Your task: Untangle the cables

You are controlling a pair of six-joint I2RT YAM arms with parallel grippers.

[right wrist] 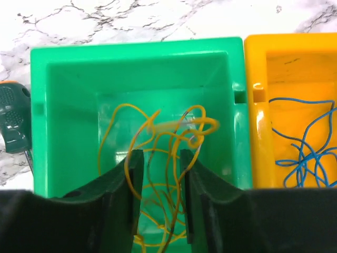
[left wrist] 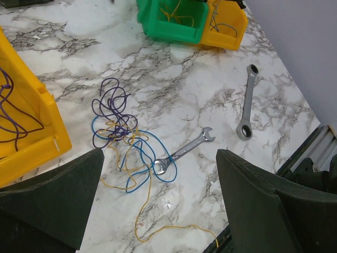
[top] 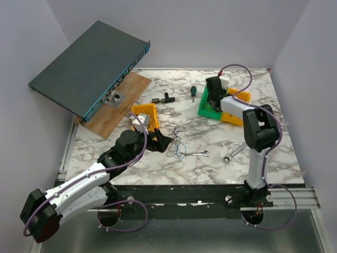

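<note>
**Bins and tangled cables.**
Green bin holds yellow wire, under slightly parted right gripper; adjoining yellow bin, blue wire. The cables lie on table under wide-open left gripper.

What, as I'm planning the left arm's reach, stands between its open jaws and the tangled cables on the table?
Nothing visible blocks the left gripper from the cables. But a small wrench lies with its ring end overlapping the tangle's edge, so lifting might drag it.
</note>
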